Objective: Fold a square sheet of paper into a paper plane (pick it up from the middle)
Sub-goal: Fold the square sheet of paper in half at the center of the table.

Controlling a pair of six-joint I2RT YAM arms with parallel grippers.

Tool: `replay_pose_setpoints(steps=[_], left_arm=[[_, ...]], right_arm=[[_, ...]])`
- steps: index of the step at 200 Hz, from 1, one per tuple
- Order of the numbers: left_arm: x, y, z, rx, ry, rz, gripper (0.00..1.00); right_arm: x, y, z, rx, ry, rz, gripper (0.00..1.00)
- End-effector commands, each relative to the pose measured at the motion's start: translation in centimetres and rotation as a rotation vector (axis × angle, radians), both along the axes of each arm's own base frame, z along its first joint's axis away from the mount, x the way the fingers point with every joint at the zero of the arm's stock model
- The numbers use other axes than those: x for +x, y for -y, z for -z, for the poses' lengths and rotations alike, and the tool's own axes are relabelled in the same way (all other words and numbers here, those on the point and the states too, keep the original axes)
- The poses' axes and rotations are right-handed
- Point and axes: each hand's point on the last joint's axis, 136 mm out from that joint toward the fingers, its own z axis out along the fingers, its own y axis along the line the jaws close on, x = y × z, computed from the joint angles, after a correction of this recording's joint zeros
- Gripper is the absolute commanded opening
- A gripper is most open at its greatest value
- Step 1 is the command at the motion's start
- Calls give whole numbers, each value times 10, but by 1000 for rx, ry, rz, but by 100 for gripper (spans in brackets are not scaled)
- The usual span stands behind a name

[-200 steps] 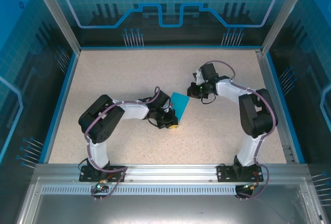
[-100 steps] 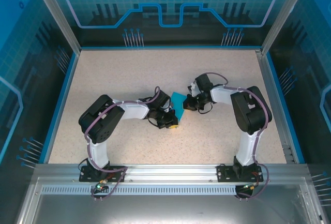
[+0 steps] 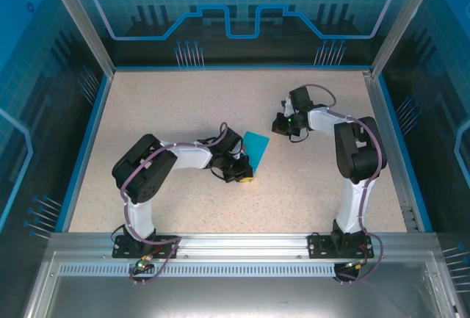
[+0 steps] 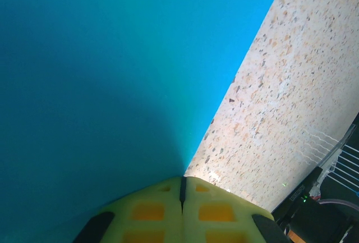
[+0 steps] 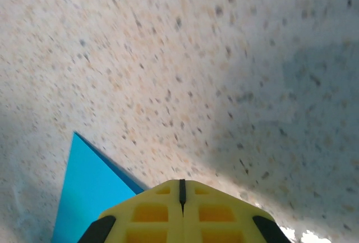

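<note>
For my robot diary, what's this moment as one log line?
thin cyan-blue paper sheet: on speckled table | left gripper: shut, at sheet's edge | right gripper: shut, beside sheet

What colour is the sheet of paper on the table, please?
Plain cyan-blue, unmarked; the sheet of paper shows best in the left wrist view.

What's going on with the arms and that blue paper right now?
The left gripper is shut, its tip at the near edge of the thin cyan-blue paper sheet lying on the speckled table. The right gripper, also shut, is off the sheet's right corner, not touching it. No plane shape yet.
</note>
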Motion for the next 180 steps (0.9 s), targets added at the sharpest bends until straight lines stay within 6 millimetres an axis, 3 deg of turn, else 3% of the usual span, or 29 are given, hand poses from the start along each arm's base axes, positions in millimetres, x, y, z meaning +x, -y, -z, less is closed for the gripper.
replay_pose_setpoints(steps=[1,19,49,81,119,180], left_arm=[[-50,-40,55,228,-183,25,0],[-49,-39,55,226,-179,27,0],[-49,-39,55,227,-179,22,0],[-50,-39,57,228,-181,17,0],[-53,-41,58,230,-187,17,0],[-54,-40,58,228,-183,22,0]], right_arm=[[-8,-7,-27,6,42,-26,0],[-30,-23,-36,48,42,-79,0],[-67,-56,-21,119,-41,-176,0],[-72,-69,3,132,-100,-199,0],[-54,-55,17,124,-98,-155,0],[-17,-3,31,31,-82,-17,0]])
